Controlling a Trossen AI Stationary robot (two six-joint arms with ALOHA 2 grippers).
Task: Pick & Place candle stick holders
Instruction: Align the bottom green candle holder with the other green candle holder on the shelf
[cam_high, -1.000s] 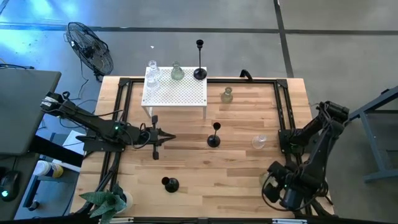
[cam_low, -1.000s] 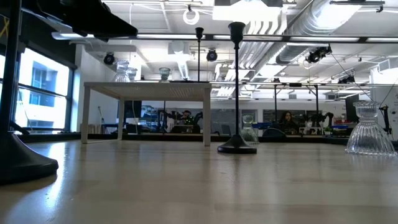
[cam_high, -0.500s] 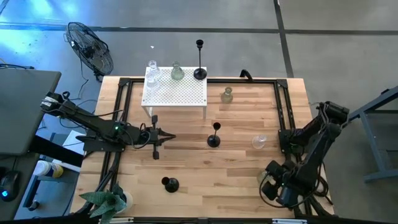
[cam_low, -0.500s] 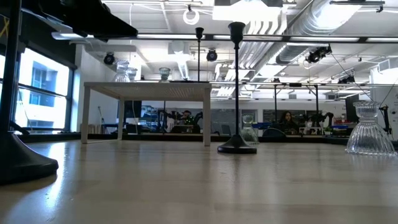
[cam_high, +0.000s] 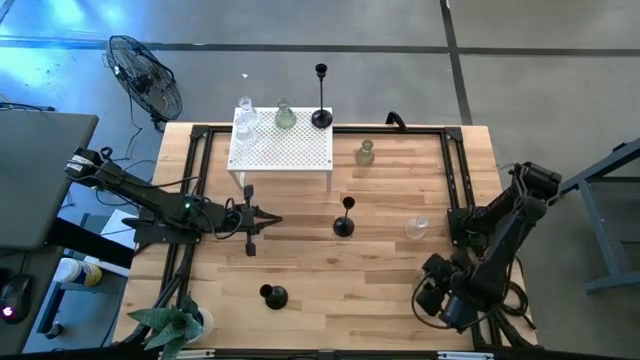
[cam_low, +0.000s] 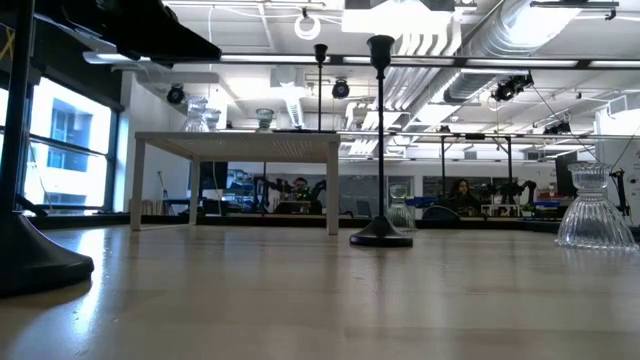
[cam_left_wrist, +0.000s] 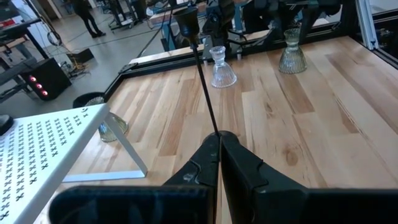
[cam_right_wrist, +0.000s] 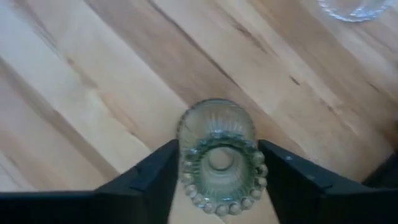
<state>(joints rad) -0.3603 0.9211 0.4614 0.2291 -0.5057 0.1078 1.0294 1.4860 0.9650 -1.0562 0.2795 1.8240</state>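
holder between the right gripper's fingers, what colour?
Pale-green ribbed glass holder with a beaded rim; right wrist view shows it best.

Candle stick holders spread over the wooden table and the little white table.

Three stand at the white table's far edge: two glass ones (cam_high: 245, 119) (cam_high: 285, 116) and a tall black one (cam_high: 321, 117). A pale-green glass holder (cam_high: 365, 152) stands just beside that table, a black one (cam_high: 344, 224) mid-table, a clear one (cam_high: 416, 228) to its right, another black (cam_high: 273, 295) near the front. A ribbed glass holder (cam_right_wrist: 217, 157) stands upright between dark fingers.
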